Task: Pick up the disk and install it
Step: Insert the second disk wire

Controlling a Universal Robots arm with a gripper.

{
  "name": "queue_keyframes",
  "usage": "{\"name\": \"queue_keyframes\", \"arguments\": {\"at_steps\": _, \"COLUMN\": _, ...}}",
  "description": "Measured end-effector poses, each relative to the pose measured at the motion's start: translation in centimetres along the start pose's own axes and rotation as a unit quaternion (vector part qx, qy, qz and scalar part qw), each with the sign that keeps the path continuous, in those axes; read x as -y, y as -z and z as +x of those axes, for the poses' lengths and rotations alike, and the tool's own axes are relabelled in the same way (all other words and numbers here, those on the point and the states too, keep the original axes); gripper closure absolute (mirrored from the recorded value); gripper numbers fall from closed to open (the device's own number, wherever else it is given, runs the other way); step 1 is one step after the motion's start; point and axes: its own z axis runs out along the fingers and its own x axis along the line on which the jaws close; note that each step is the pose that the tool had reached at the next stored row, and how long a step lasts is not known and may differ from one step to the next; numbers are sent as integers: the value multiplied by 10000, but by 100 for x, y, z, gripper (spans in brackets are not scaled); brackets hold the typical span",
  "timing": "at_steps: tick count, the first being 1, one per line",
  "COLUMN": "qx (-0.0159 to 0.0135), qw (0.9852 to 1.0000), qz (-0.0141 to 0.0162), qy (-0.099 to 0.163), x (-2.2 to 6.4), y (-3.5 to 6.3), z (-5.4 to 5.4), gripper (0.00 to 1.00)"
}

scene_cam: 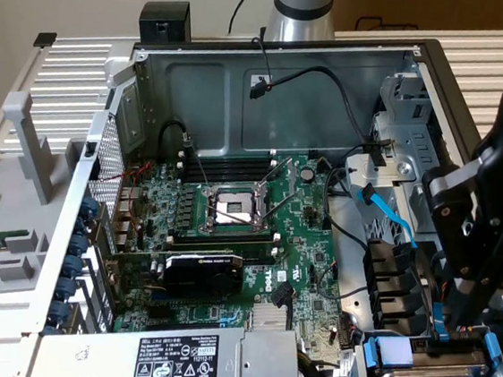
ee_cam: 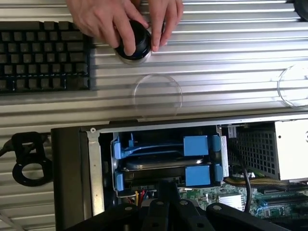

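While the gripper [scene_cam: 453, 322] hung closed and empty, the disk [ee_cam: 159, 163] sat in its blue carrier inside the drive bay.
Step judged: approach above the bay; grasping requires opening, then descending onto the carrier.

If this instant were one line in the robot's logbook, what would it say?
gripper: jaws shut, above drive bay | disk: seated in bay in blue carrier | hand: on black knob outside case
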Motion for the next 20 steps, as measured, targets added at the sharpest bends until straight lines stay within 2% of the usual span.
{"name": "queue_keyframes", "arguments": {"at_steps": 18, "qx": 6, "qw": 10000, "qz": -3, "qy": 6, "x": 7, "y": 5, "z": 40, "gripper": 89}}
{"name": "queue_keyframes", "arguments": {"at_steps": 19, "qx": 6, "qw": 10000, "qz": 2, "qy": 7, "x": 6, "y": 5, "z": 40, "gripper": 89}}
{"name": "queue_keyframes", "arguments": {"at_steps": 20, "qx": 9, "qw": 10000, "qz": 31, "qy": 9, "x": 0, "y": 4, "z": 41, "gripper": 89}}
